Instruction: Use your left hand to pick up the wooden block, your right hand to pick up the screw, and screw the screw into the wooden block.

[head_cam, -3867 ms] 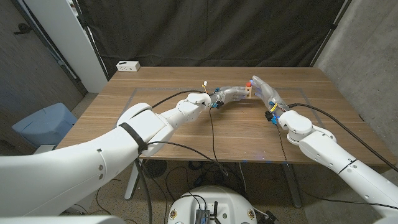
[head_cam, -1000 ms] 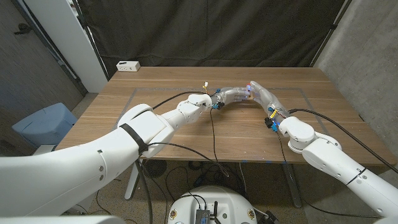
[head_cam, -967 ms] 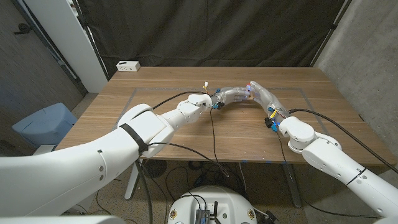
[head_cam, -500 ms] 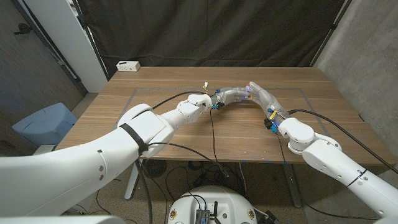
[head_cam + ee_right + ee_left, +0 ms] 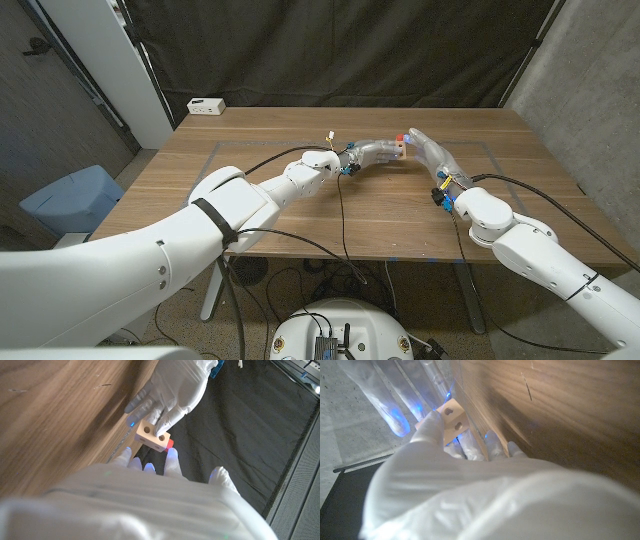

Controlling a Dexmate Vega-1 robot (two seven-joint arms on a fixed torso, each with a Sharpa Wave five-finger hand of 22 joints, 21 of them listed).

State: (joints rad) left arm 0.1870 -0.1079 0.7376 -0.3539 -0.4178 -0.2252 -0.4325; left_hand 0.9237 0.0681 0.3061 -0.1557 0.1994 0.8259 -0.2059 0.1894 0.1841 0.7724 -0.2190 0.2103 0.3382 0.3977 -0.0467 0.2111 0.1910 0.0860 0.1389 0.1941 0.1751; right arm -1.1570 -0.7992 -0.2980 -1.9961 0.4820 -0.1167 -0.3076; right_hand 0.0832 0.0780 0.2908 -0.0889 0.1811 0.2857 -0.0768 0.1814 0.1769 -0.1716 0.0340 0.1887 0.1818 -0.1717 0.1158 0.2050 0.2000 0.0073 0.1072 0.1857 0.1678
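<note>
Left hand [image 5: 375, 152] pinches the wooden block [image 5: 152, 435] by its sides, holes facing the right hand [image 5: 428, 152], the screw [image 5: 169, 442] already in its end. Right hand's fingertips [image 5: 171, 453] sit at the red screw, just beside the block; can't tell if it grips it.

wooden block [image 5: 153, 435]: pale tan. screw [image 5: 169, 443]: red. left hand [image 5: 375, 153] and right hand [image 5: 428, 152]: white gloves, blue-lit fingertips. table [image 5: 300, 210]: brown wood grain.
</note>
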